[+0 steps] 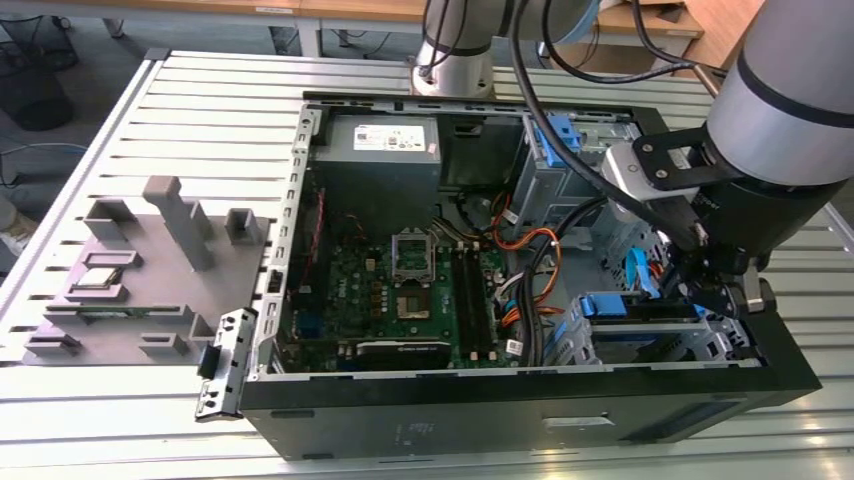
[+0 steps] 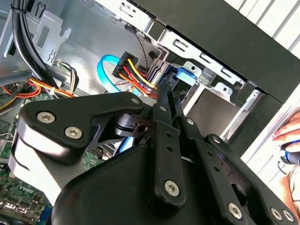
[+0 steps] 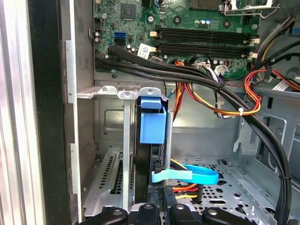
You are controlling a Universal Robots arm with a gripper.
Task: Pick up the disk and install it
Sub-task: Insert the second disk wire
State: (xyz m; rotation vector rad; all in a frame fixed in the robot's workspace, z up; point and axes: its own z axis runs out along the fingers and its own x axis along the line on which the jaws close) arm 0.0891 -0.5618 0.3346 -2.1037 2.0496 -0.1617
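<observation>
The disk [image 3: 151, 125] stands on edge in the metal drive cage [image 3: 108, 91] at the front corner of the open computer case [image 1: 534, 395]. Its blue plastic carrier end faces the motherboard. In the exterior view the disk [image 1: 625, 306] shows as a blue piece in the cage at the exterior view's right. My gripper [image 3: 161, 208] sits at the disk's near end, with its black fingers [image 2: 162, 101] drawn in around that edge. My gripper [image 1: 717, 300] hangs just over the cage.
A blue data cable [image 3: 187, 176] and red-yellow power wires [image 3: 185, 188] lie beside the fingers. Thick black cables [image 3: 225, 91] cross the case above the cage. A second blue caddy [image 1: 561, 132] sits at the case's far side. A person's hand [image 2: 288, 133] rests outside the case.
</observation>
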